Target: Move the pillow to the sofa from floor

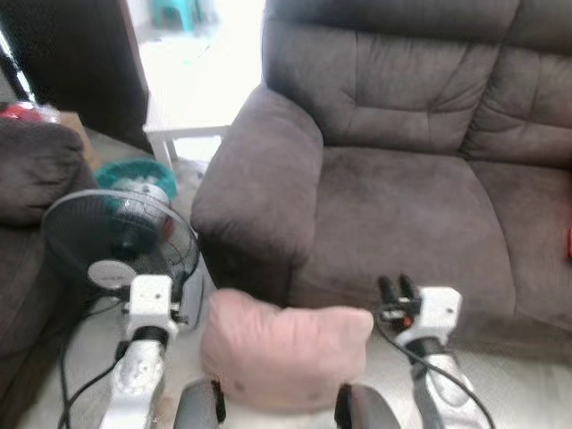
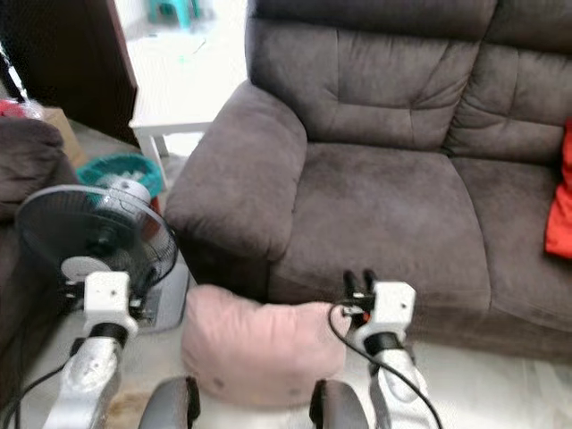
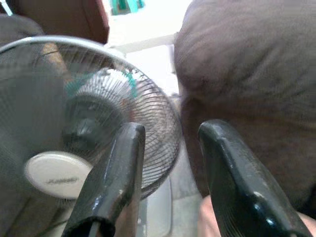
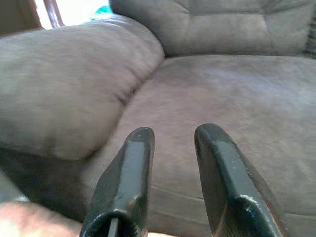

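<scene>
- The right gripper (image 4: 170, 173) has its two black fingers a modest gap apart with nothing between them; it points at the front edge of the sofa (image 1: 402, 214) seat, just beside the right end of the pillow (image 1: 286, 349).
- The left gripper (image 3: 170, 173) is likewise parted and empty, held at the pillow's left end and aimed past the standing fan (image 1: 121, 241) toward the sofa's armrest (image 1: 259, 179).
- The pillow is pink and soft, lying on the floor between the two arms, up against the sofa's front below the armrest. Neither gripper appears to touch it yet.
- The step in hand looks like the approach: both arms are raised on either side of the pillow, but no grasp is made.
- The next move probably calls for lowering and closing in from both sides, squeezing the pillow between the arms or pinching its ends, then lifting it clear of the seat front and setting it on the cushion.
- The fan stands near the left arm, its cable (image 1: 71, 384) trailing on the floor, so the left side has less room to swing.
- A red cushion (image 2: 561, 197) sits at the far right of the seat, well apart from the landing spot.
</scene>
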Motion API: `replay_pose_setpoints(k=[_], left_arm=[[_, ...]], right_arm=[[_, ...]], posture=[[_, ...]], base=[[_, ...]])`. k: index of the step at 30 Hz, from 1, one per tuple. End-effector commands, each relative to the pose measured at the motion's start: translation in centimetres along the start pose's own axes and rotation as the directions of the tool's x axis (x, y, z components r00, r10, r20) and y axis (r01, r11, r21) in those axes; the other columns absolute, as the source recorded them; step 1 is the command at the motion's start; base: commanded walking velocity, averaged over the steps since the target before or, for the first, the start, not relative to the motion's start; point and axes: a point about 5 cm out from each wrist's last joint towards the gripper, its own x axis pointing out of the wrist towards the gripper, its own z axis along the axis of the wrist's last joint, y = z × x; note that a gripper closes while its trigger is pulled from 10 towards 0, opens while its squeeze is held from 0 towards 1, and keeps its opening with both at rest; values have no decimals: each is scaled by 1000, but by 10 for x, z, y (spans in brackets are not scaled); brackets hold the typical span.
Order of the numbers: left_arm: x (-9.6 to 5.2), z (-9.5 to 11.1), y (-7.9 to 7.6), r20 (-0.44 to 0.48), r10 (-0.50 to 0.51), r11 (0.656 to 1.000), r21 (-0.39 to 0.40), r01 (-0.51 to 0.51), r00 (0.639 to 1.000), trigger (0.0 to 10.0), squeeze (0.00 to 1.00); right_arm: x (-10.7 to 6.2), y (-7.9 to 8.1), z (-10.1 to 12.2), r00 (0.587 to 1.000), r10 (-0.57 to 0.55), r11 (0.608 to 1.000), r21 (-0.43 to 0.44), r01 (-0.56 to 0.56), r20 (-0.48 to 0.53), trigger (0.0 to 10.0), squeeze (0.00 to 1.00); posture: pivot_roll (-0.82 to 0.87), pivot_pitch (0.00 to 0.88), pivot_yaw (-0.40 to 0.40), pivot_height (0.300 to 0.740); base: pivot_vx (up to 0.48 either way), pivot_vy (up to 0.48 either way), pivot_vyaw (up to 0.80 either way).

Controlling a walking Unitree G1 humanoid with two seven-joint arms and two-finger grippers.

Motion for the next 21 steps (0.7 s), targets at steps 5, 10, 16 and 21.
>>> replay_pose_setpoints(k=[5,10,16,21], left_arm=[[-1,-5,-7,-25,-58,998,3,58,998,10000,0],[-2,-5,-8,-16,-71,998,-2,70,997,10000,0],[-3,-9,-9,-24,-78,997,-2,78,997,10000,0],[-6,-15,-7,-41,-76,997,5,77,996,10000,0]], right_arm=[[0,-4,2,1000,-22,1000,8,22,12,10000,0],[0,-4,3,1000,-22,1000,9,22,14,10000,0],[1,-5,3,1000,-24,1000,10,23,18,10000,0],[1,-5,4,1000,-24,1000,8,24,21,10000,0]], posture=[[86,52,-20,563],[86,51,-20,563],[85,51,-21,563],[84,50,-21,563]], base=[[275,0,0],[164,0,0],[0,0,0],[0,0,0]])
